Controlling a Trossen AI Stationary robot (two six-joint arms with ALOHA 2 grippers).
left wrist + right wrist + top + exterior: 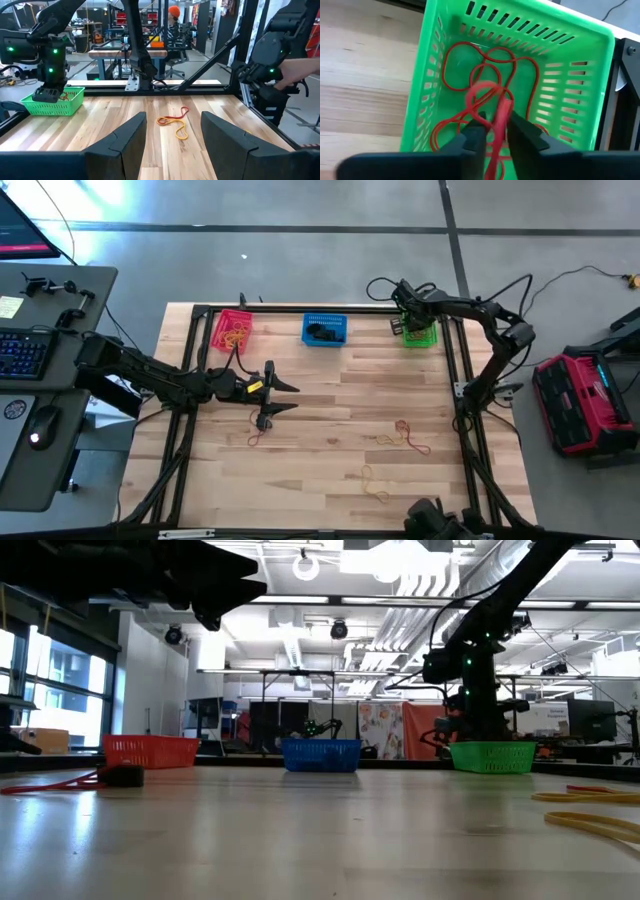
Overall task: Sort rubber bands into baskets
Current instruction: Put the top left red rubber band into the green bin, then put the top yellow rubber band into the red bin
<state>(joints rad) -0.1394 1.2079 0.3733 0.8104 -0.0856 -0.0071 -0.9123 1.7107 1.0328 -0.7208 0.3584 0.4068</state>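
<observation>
A pale wooden worktop [330,430] framed by dark rails stands in an open workshop with benches and lit ceiling ducts behind it. Three mesh baskets stand in a row along the far edge. The red basket [232,329], at the left, holds a tangle of yellow-tan rubber bands [236,335]. The blue basket [325,329], in the middle, holds thick black bands [321,333]. The green basket [520,75], at the right, holds thin red-orange bands [470,75] looped over its floor.

The right claw [495,131] hangs directly over the green basket, its fingers slightly parted with a red-orange band [496,117] running between them; whether the fingers grip it or have let it go cannot be told.

The left claw [279,396] hovers over the left half of the worktop, nearer than the red and blue baskets, its fingers [122,145] partly open with nothing between them.

Unsorted bands lie loose on the worktop: a red-orange one [255,438] just near of the left claw, a mixed red-orange and yellow-tan cluster [405,437] toward the right, and yellow-tan loops [372,485] close to the near edge.
</observation>
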